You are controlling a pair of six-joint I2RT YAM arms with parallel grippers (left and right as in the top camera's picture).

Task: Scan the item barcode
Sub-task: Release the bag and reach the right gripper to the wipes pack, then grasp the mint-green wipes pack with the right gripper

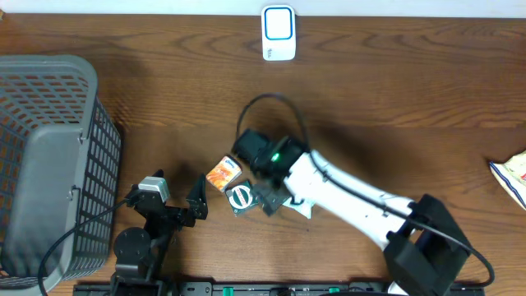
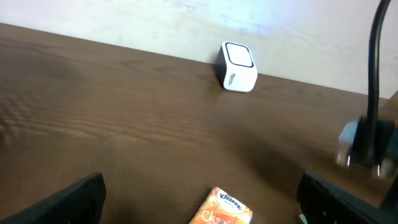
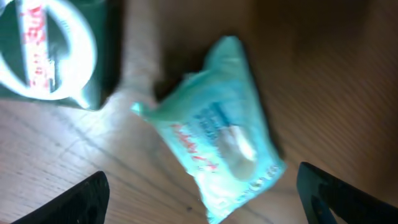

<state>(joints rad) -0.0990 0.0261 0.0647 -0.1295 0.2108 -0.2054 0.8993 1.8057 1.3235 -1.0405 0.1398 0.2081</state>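
The right gripper is angled down over a teal plastic packet near the brown wooden desk's front edge, jaws parted. The left gripper is levelled toward the far edge, jaws wide.

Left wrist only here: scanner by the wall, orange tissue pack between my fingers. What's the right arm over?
Observer: The right fingers are open above a teal packet that lies flat, not gripped.
Operator: Anything else near it?
Observer: A green packet with a white ring, right beside the teal one.
Operator: And off to my left?
Observer: A grey basket, standing beside the left arm.
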